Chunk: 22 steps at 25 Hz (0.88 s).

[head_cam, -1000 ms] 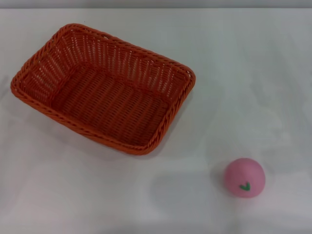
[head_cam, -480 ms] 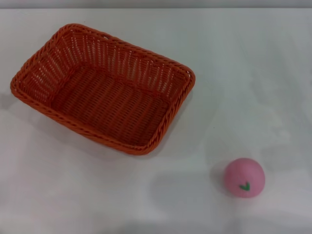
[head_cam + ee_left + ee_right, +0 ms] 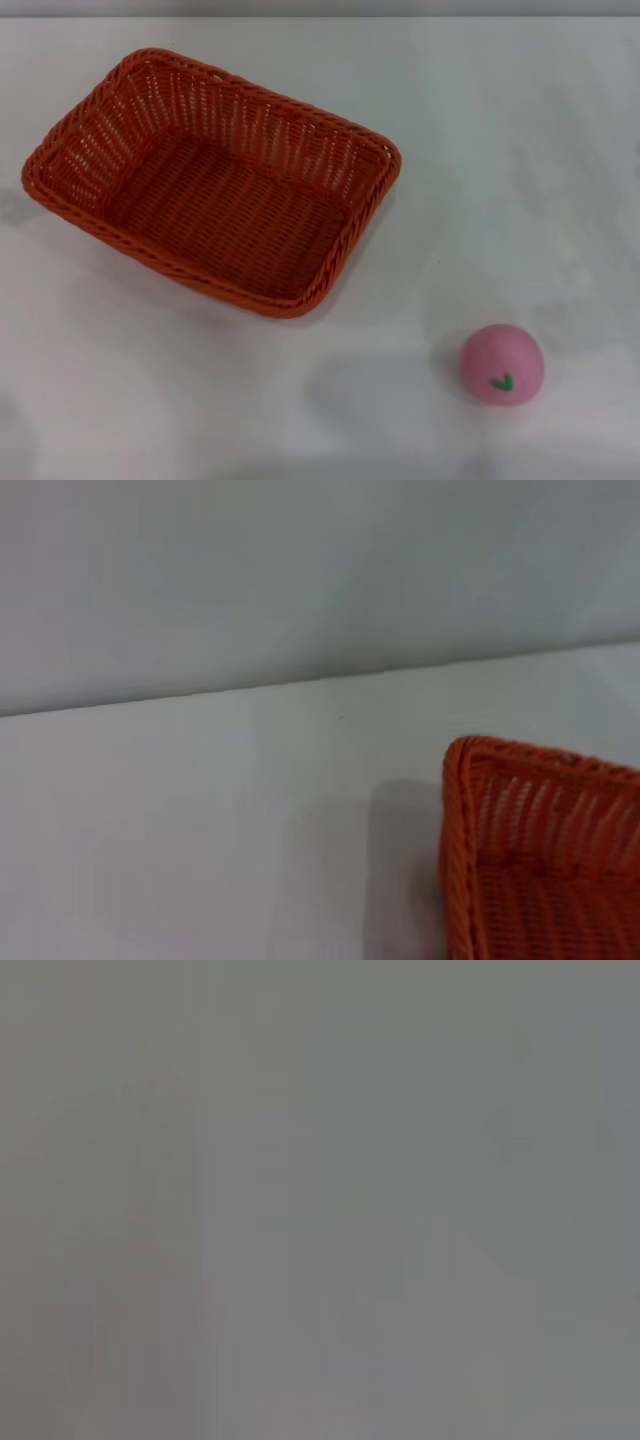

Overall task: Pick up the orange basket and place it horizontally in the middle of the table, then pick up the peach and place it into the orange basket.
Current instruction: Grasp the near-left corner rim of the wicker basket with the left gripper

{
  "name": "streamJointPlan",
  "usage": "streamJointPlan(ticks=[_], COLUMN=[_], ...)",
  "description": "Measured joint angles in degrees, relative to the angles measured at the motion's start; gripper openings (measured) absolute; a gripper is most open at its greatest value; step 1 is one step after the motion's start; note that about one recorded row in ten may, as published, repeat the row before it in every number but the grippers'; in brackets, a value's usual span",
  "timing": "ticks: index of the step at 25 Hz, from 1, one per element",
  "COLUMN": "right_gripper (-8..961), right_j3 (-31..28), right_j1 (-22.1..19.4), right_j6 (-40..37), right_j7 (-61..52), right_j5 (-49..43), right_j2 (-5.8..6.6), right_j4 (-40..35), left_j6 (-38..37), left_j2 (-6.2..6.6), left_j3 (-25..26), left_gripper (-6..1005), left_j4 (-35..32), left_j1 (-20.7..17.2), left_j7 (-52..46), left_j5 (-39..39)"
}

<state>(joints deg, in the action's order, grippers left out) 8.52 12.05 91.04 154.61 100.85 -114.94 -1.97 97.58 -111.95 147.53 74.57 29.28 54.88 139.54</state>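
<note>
Your orange basket (image 3: pixel 212 180) sits empty on the left half of the white counter (image 3: pixel 520 150), turned at a slant so its long sides run diagonally rather than square to the counter's edge. That slant is why the first step is not done: you need it lifted, straightened to lie horizontally and set down in the middle. The flared sides and braided rim give a tool an edge to pinch, and the corner nearest your left arm looks the natural place to take it; the left wrist view shows one corner of the basket (image 3: pixel 540 850) close by, with bare counter beside it. The peach (image 3: pixel 502 363) rests well apart from the basket, toward the near right, its small green leaf mark facing you, so your right arm would suit it later. Being round, it may roll if nudged. Neither tool appears in any view, so you cannot tell whether either is apart or together.
</note>
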Motion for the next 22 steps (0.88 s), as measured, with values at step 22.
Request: streamJointPlan(ticks=[22], right_gripper=[676], right_j3=[1.0], right_j1=[-0.6], right_j6=[0.7], right_j7=[0.2], right_j5=[-0.3], right_j2=[-0.11], right_j4=[3.0], left_j6=[-12.4], left_j2=[-1.62], left_j3=[-1.2], left_gripper=[882], left_j4=[-15.1], left_j1=[3.8], left_j7=[17.9], left_j5=[0.5])
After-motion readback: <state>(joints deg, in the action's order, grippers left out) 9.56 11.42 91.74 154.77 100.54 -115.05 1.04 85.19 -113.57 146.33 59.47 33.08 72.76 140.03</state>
